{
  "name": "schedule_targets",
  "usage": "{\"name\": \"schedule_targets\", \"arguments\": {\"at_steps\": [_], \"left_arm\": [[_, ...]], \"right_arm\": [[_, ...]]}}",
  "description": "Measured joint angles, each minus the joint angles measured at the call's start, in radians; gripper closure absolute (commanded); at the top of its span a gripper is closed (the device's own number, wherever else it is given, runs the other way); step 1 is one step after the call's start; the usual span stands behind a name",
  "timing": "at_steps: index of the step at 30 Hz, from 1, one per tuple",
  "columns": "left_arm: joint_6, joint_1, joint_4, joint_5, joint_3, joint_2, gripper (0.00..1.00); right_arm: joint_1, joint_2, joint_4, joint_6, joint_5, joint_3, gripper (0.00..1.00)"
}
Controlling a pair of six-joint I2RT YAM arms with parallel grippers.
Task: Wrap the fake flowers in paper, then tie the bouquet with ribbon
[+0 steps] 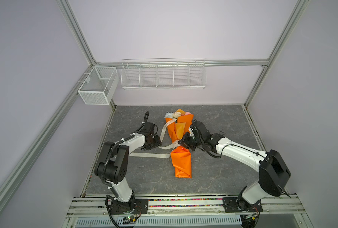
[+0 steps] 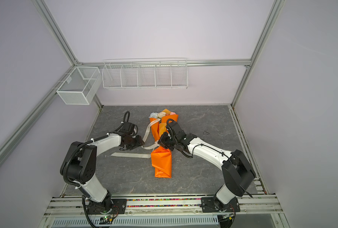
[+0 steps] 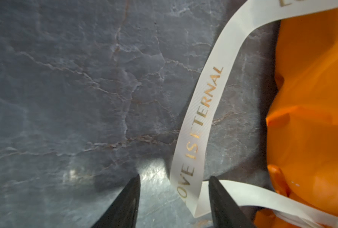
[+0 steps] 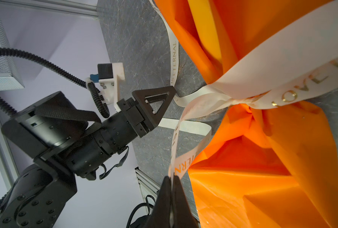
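Table (image 1: 213, 167): grey, marble-patterned top under both grippers, carrying everything below.
Wire rack (image 1: 163, 75): white, divided into compartments, on the back wall well beyond both grippers.
Mesh basket (image 1: 98, 84): white, on the frame rail, far past the left gripper.
Bouquet of fake flowers (image 1: 181, 163): wrapped in orange paper and lying flat on the table between the two grippers. Its cinched waist sits just beside the right gripper's fingertips, and its folded lower end reaches back toward the arm bases.
Ribbon (image 3: 201, 110): cream with gold "LOVE IS ETERNAL" lettering, drawn around the bouquet's waist. One tail runs out to the left gripper and another lies flat on the table below that gripper.
Left gripper (image 3: 175, 176): just beside the bouquet's waist, jaws partly apart. A fold of ribbon lies in the gap, close against one finger and not clamped.
Right gripper (image 4: 172, 178): at the waist on the opposite side, fingers pressed together with a strand of ribbon pinched between them.
Roses (image 1: 177, 114): pale pink, cream and white heads showing at the wrap's far end, well beyond both grippers.
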Motion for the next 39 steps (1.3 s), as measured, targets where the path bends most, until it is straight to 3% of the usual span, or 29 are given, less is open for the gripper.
{"name": "schedule_targets", "arguments": {"at_steps": [6, 14, 16, 21, 29, 33, 39], "left_arm": [[-0.003, -0.005, -0.004, 0.000, 0.037, 0.038, 0.62], [0.023, -0.030, -0.039, -0.024, 0.084, 0.077, 0.96], [0.022, -0.039, -0.050, -0.039, 0.086, 0.075, 1.00], [0.010, -0.050, -0.073, -0.055, 0.053, -0.038, 1.00], [-0.015, -0.101, -0.048, -0.037, -0.076, -0.541, 1.00], [-0.026, -0.171, -0.035, -0.029, -0.146, -0.707, 1.00], [0.022, -0.355, 0.013, -0.036, -0.166, -0.748, 0.93]], "right_arm": [[0.000, 0.000, -0.005, -0.006, -0.001, 0.016, 0.92], [0.000, 0.000, -0.010, -0.011, -0.001, 0.022, 0.92], [0.000, 0.000, -0.011, -0.014, 0.000, 0.022, 0.92], [-0.009, 0.003, -0.025, -0.032, -0.004, 0.026, 0.92], [-0.050, 0.061, -0.060, -0.097, -0.044, 0.090, 0.92], [-0.065, 0.090, -0.066, -0.127, -0.068, 0.121, 0.92], [-0.098, 0.127, -0.079, -0.168, -0.112, 0.161, 0.92]]}}
